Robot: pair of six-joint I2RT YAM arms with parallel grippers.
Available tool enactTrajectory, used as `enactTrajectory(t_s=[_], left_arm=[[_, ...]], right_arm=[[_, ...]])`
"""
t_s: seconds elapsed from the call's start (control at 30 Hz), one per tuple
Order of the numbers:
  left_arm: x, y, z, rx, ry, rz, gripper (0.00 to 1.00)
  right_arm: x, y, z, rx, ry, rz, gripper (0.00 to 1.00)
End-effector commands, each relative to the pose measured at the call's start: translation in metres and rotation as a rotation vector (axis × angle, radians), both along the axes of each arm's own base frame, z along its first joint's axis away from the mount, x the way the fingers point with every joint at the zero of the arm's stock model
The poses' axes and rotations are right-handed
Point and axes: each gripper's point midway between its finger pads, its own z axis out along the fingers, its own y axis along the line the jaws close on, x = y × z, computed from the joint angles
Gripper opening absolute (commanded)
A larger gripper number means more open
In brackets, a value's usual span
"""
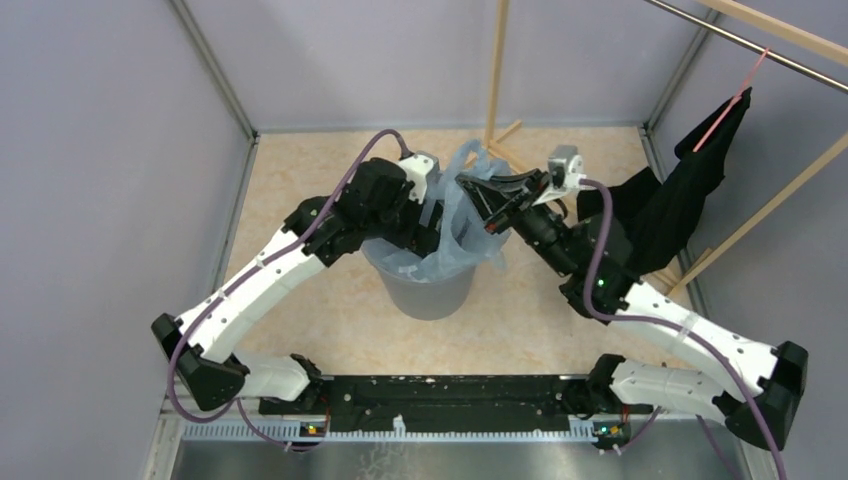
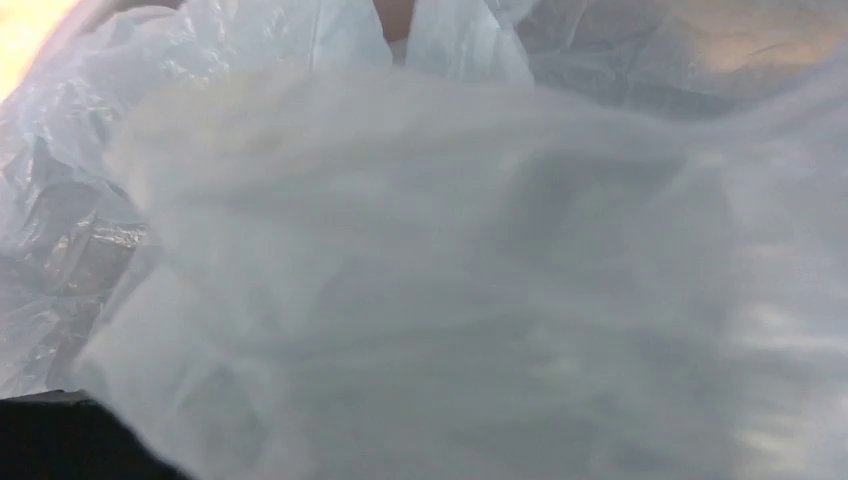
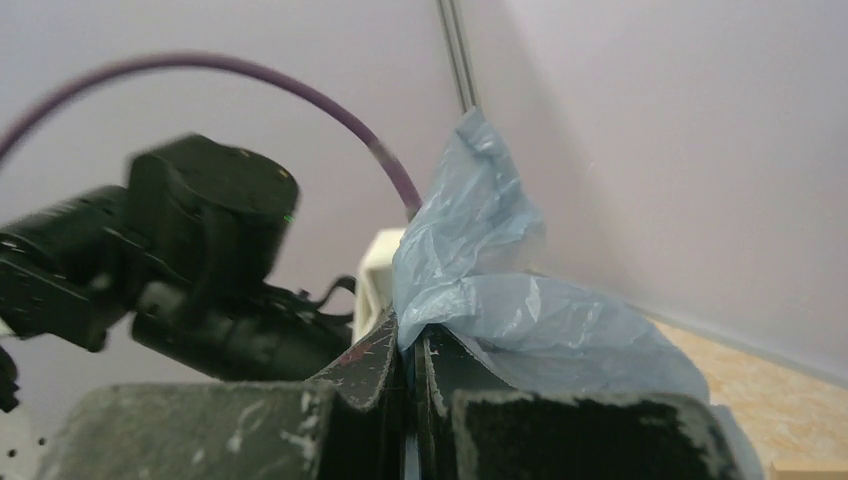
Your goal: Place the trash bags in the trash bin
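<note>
The crumpled light-blue trash bag (image 1: 452, 256) (thin, translucent) drapes over the round grey trash bin (image 1: 430, 296) rim.

The bag (image 1: 455, 250) is pale see-through blue, the bin (image 1: 432, 295) grey, the cloth (image 1: 690, 205) black, the cables (image 3: 230, 62) purple, the table (image 1: 300, 190) speckled beige

A thin translucent light-blue plastic film bag (image 3: 520, 300) is shown wrinkled and faintly glossy, while the round grey plastic bin (image 1: 432, 295) is seen smooth and matt. The matt black surface of the right gripper (image 3: 410, 350) is marked by pale scuffs. The speckled beige tabletop (image 1: 300, 190) is rendered matt and grainy. A black cloth garment (image 1: 690, 200) is seen soft and dull; bare wooden sticks (image 1: 497, 70) are left unpainted, and a metal rail (image 1: 740, 41) is caught gleaming.
</note>
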Motion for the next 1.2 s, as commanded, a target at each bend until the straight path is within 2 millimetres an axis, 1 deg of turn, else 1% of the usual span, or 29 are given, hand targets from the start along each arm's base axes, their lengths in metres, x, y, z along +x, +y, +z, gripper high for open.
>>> enactTrajectory(t_s=[0.0, 0.03, 0.1, 0.13, 0.2, 0.27, 0.33, 0.37, 0.43, 0.47, 0.53, 0.57, 0.6, 0.67, 0.77, 0.87, 0.9, 0.93, 0.97, 1.0, 1.03, 1.07, 1.1, 1.13, 1.17], left_arm=[[0.010, -0.001, 0.009, -0.017, -0.045, 0.031, 0.96], [0.013, -0.001, 0.001, -0.001, -0.033, 0.045, 0.96], [0.018, -0.006, -0.012, -0.012, -0.011, 0.073, 0.96], [0.018, -0.014, -0.020, -0.032, 0.006, 0.057, 0.96], [0.022, -0.026, -0.027, -0.062, 0.014, 0.043, 0.96], [0.026, -0.031, -0.025, -0.081, 0.018, 0.055, 0.96], [0.025, -0.039, -0.022, -0.113, 0.022, 0.028, 0.96], [0.024, -0.039, -0.020, -0.117, 0.017, 0.023, 0.96], [0.023, -0.032, -0.011, -0.093, 0.005, 0.025, 0.98], [0.022, -0.025, -0.004, -0.071, -0.009, 0.036, 0.98], [0.022, -0.006, 0.019, -0.035, -0.066, 0.066, 0.98], [0.020, 0.003, 0.034, -0.029, -0.097, 0.075, 0.98], [0.018, 0.010, 0.055, -0.039, -0.136, 0.081, 0.98], [0.009, 0.026, 0.083, -0.051, -0.186, 0.088, 0.98], [0.003, 0.050, 0.109, -0.043, -0.258, 0.135, 0.98], [0.003, 0.082, 0.130, -0.008, -0.337, 0.240, 0.98], [0.002, 0.089, 0.137, -0.011, -0.356, 0.259, 0.98], [-0.002, 0.091, 0.143, -0.027, -0.368, 0.254, 0.98], [-0.008, 0.086, 0.148, -0.056, -0.372, 0.211, 0.98], [-0.018, 0.074, 0.151, -0.101, -0.367, 0.120, 0.98], [-0.032, 0.058, 0.152, -0.152, -0.358, -0.004, 0.98], [-0.055, 0.037, 0.153, -0.221, -0.329, -0.175, 0.98], [-0.075, 0.022, 0.149, -0.274, -0.300, -0.314, 0.99], [-0.089, 0.012, 0.143, -0.310, -0.274, -0.406, 0.99], [-0.095, 0.007, 0.133, -0.320, -0.251, -0.448, 0.99]], right_arm=[[0.017, 0.026, -0.006, -0.023, 0.000, 0.029, 0.00], [0.022, 0.032, -0.010, -0.035, 0.025, 0.032, 0.00], [0.019, 0.043, -0.011, -0.049, 0.028, 0.085, 0.00], [0.016, 0.046, -0.009, -0.043, 0.017, 0.106, 0.00], [0.010, 0.043, -0.006, -0.025, -0.009, 0.125, 0.00], [0.009, 0.035, -0.005, -0.014, -0.021, 0.102, 0.00], [0.011, 0.026, -0.006, -0.014, -0.023, 0.057, 0.00], [0.012, 0.021, -0.007, -0.017, -0.024, 0.034, 0.00], [0.016, 0.012, -0.008, -0.023, -0.028, -0.016, 0.00], [0.017, 0.009, -0.008, -0.027, -0.027, -0.032, 0.00], [0.017, 0.004, -0.009, -0.037, -0.034, -0.056, 0.00], [0.018, 0.002, -0.009, -0.042, -0.037, -0.067, 0.00], [0.019, 0.001, -0.010, -0.043, -0.038, -0.077, 0.00], [0.020, -0.001, -0.010, -0.043, -0.039, -0.085, 0.00], [0.022, 0.003, -0.013, -0.052, -0.037, -0.078, 0.00], [0.023, 0.009, -0.015, -0.063, -0.031, -0.062, 0.00], [0.022, 0.010, -0.016, -0.066, -0.031, -0.056, 0.00], [0.022, 0.011, -0.015, -0.065, -0.031, -0.051, 0.00], [0.022, 0.012, -0.016, -0.067, -0.032, -0.048, 0.00], [0.021, 0.012, -0.015, -0.066, -0.033, -0.046, 0.00], [0.021, 0.012, -0.015, -0.065, -0.033, -0.046, 0.00], [0.021, 0.012, -0.015, -0.065, -0.033, -0.046, 0.00], [0.021, 0.012, -0.014, -0.065, -0.033, -0.045, 0.00], [0.021, 0.012, -0.015, -0.065, -0.032, -0.047, 0.00], [0.022, 0.012, -0.015, -0.066, -0.031, -0.048, 0.00]])
